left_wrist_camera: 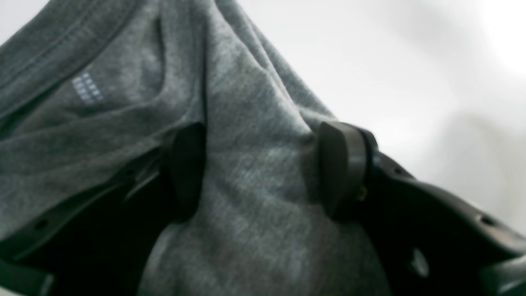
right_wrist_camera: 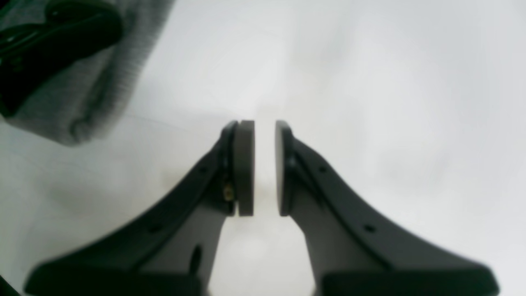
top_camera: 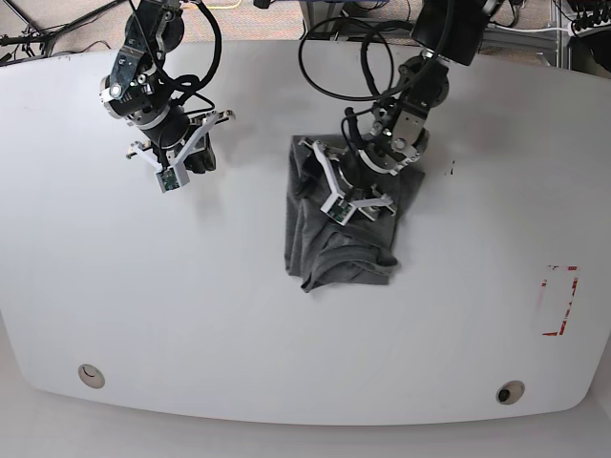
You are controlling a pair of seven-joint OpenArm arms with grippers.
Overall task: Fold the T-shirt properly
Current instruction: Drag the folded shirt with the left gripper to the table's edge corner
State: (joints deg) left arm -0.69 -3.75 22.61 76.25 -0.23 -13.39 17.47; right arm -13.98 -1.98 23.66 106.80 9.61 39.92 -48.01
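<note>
the wide white table (top_camera: 191, 315) carries one cloth only, the plain dark heather-grey knit t-shirt (top_camera: 329, 243), lying a little right of centre as a narrow, rumpled block. by the look of it the sides have been brought in, so the job seems part done; the near edge is uneven and the far end bunches up under the arm, so further folds and some smoothing are likely left.

the left gripper (top_camera: 351, 186) sits on the far end of the shirt, its fingers (left_wrist_camera: 343, 168) spread wide with a thick ridge of fabric between them, clasping that ridge near the collar. the right gripper (top_camera: 177, 157) hangs well apart to the left, over bare table, fingers (right_wrist_camera: 245, 168) nearly together and holding nothing.

only the base view shows the shirt's whole outline. only the left wrist view shows the collar seam and faint pale printed marks (left_wrist_camera: 86, 88) inside the neck. the right wrist view shows the narrow empty gap between its pads.
</note>
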